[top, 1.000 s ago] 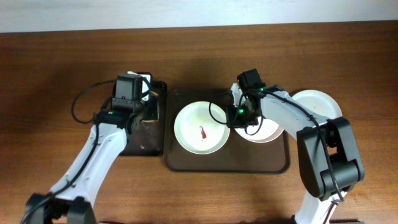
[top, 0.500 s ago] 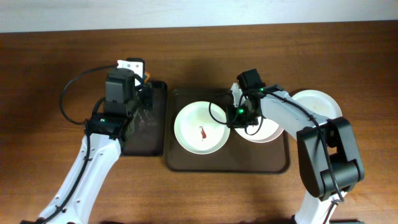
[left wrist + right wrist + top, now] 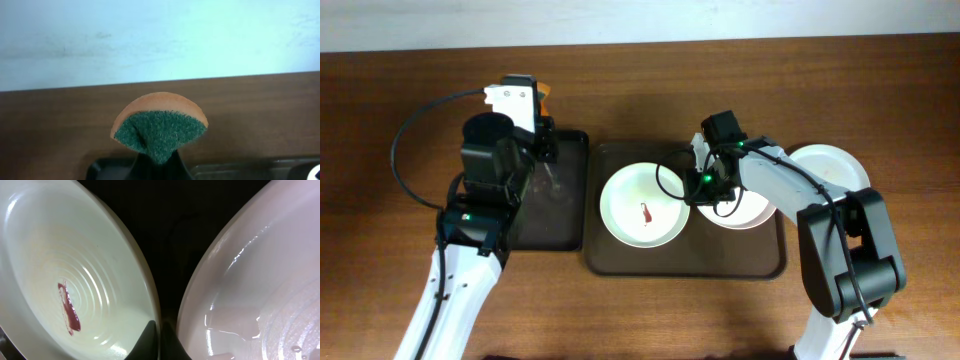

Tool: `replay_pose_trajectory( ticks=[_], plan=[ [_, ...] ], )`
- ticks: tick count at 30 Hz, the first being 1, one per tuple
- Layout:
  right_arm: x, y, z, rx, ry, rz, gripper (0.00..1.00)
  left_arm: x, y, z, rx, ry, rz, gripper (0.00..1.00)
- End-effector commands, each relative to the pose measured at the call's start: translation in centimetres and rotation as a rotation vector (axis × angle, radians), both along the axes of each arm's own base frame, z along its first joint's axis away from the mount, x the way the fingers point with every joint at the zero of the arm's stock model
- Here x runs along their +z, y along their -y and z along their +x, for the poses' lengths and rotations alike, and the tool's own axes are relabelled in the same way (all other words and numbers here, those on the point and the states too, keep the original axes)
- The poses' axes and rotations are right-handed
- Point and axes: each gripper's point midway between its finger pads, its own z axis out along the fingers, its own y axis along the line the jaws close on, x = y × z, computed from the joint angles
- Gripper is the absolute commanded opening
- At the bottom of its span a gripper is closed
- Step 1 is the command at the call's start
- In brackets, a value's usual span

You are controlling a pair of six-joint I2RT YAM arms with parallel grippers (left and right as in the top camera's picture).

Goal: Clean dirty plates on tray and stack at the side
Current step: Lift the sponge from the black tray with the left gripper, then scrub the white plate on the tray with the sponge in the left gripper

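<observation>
left gripper [image 3: 159, 164] pinching orange-green sponge [image 3: 160, 127] — right gripper [image 3: 160, 339] pinching smeared plate's rim

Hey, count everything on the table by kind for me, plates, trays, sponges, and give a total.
plates: 3 (smeared plate, shiny plate, side plate)
trays: 2 (brown tray, black tray)
sponge: 1
total: 6

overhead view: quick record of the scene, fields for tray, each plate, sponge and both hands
tray: brown, holds two plates
smeared plate: tray left, red smear unwiped
second plate: tray right, partly under right arm
third plate: on table, right of tray
left hand: shut on sponge, near black tray
right hand: shut on smeared plate's rim
</observation>
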Motion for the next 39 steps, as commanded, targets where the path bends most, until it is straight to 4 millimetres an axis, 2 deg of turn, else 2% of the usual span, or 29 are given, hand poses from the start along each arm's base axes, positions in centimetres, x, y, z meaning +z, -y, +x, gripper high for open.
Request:
replay_pose_trajectory(
  ticks=[1, 6, 29, 33, 37, 39],
  plan=[
    [1.1, -0.2, 0.4, 0.01, 0.036, 0.004, 0.04, 2.5, -0.3, -0.7, 0.002, 0.071, 0.005, 0.0],
    [1.1, -0.2, 0.4, 0.01, 0.036, 0.004, 0.04, 3.5, -0.3, -1.1, 0.003, 0.1, -0.001, 0.0],
    [1.1, -0.3, 0.5, 0.01, 0.039, 0.005, 0.04, 3.1, -0.3, -1.1, 0.003, 0.087, 0.002, 0.0],
    [1.1, -0.3, 0.5, 0.01, 0.039, 0.005, 0.04, 1.2, -0.3, -1.0, 0.002, 0.019, 0.014, 0.0],
    [1.1, -0.3, 0.5, 0.01, 0.039, 0.005, 0.04, -3.2, -0.3, -0.9, 0.001, -0.127, 0.042, 0.0],
    [1.1, -0.3, 0.5, 0.01, 0.038, 0.005, 0.04, -6.5, -0.3, -1.0, 0.007, -0.241, 0.05, 0.0]
  ],
)
